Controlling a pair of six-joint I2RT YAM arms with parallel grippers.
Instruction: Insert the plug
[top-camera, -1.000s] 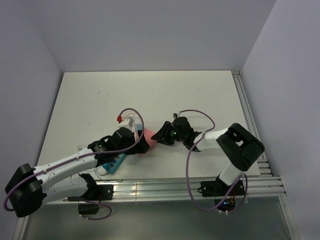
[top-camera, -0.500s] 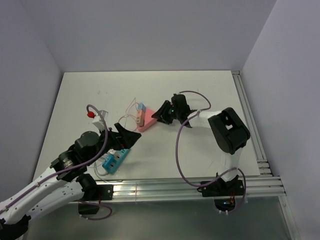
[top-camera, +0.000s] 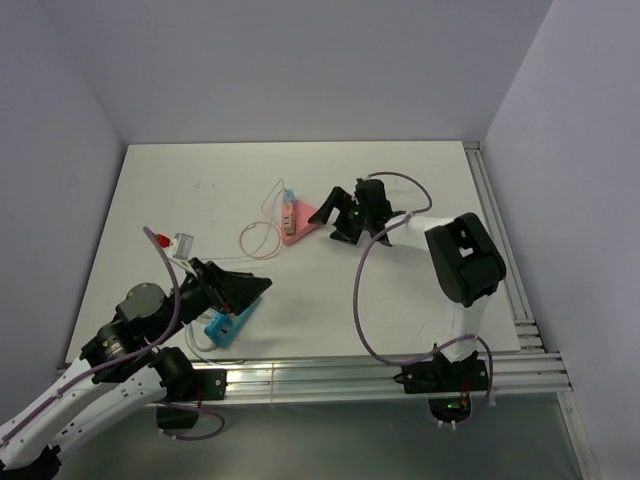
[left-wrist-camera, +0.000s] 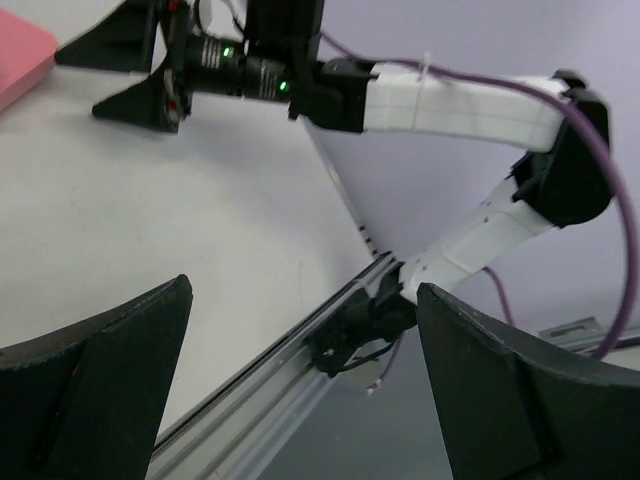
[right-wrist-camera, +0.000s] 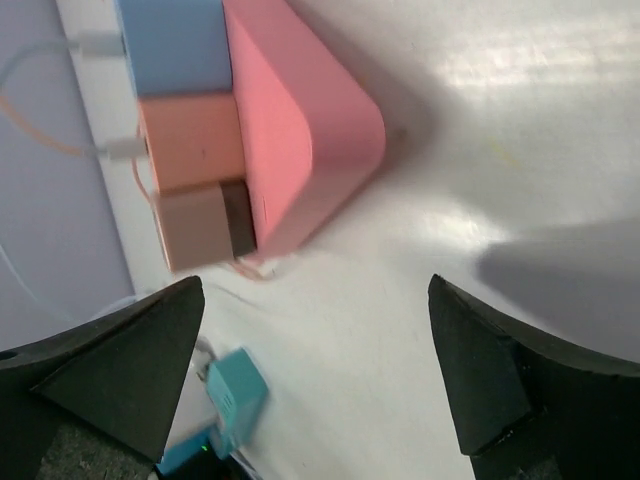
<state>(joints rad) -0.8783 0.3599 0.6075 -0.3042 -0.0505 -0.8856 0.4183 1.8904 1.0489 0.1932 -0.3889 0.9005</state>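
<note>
The pink socket block (top-camera: 306, 222) lies flat near the middle of the table (top-camera: 420, 175). Three plugs sit in a row along its left side: a blue plug (right-wrist-camera: 170, 45) farthest, an orange plug (right-wrist-camera: 190, 140) in the middle and a beige plug (right-wrist-camera: 195, 228) nearest. The blue and orange ones sit flush against the block. A dark gap shows between the beige plug and the block, so it looks only partly seated. Thin orange and pale blue cables (top-camera: 255, 238) loop from the plugs over the table to the left.

The right gripper (right-wrist-camera: 315, 290) is just to the right of the block, with its jaws spread wide and holding nothing. The block lies beyond the fingertips, not between them.

The left gripper (left-wrist-camera: 305, 290) is at the near left of the table, well apart from the block. Its jaws are also released and empty. It points right, towards the right arm and the aluminium rail (left-wrist-camera: 250, 410) at the table's near edge. A teal connector piece (top-camera: 228, 324) lies on the table right beside this gripper, on its near side; whether it is a plug or a socket strip I cannot tell
</note>
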